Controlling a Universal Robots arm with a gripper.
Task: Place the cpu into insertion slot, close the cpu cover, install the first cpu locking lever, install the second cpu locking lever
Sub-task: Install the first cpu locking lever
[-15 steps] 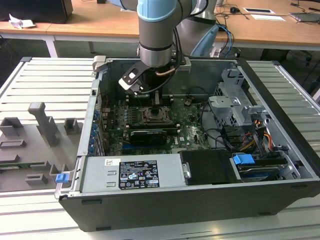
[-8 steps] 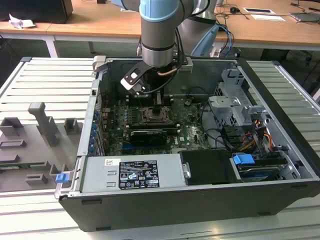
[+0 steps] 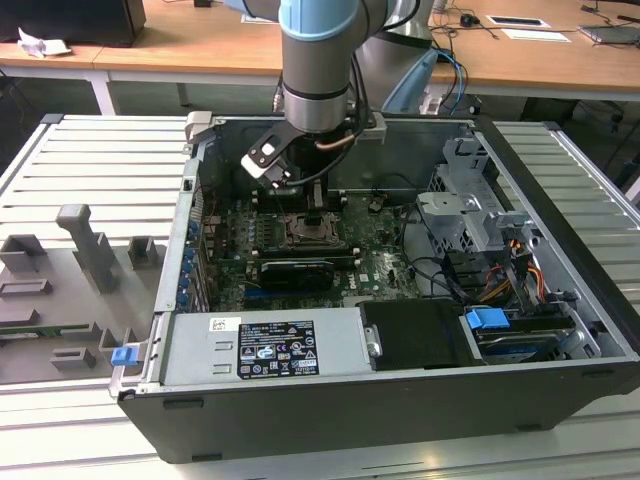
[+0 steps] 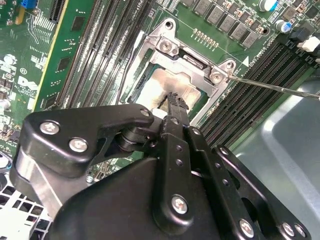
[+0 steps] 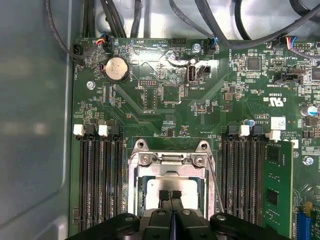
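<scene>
The cpu [image 5: 172,184] shows its pale metallic face in the insertion slot [image 3: 308,234] on the green board. The silver cpu cover [image 5: 170,161] lies flat around it, framing the chip [image 4: 167,82] in its open middle. My gripper [image 5: 170,194] is shut, its two black fingertips [image 4: 175,100] pressed together right over the chip's face, with nothing seen between them. A thin metal locking lever [image 4: 275,87] sticks out from one corner of the cover [image 4: 192,62] and is seen as a wire [image 5: 216,187] along the socket's side. In the exterior view the gripper [image 3: 311,213] hangs straight down over the socket.
Long black memory slots [image 5: 100,180] flank the socket, and a green memory card [image 5: 277,185] stands in one of them. Black cables [image 5: 210,20] and a coin battery [image 5: 116,68] lie beyond. The case wall [image 3: 190,240], drive cage [image 3: 470,210] and power supply [image 3: 265,345] hem in the board.
</scene>
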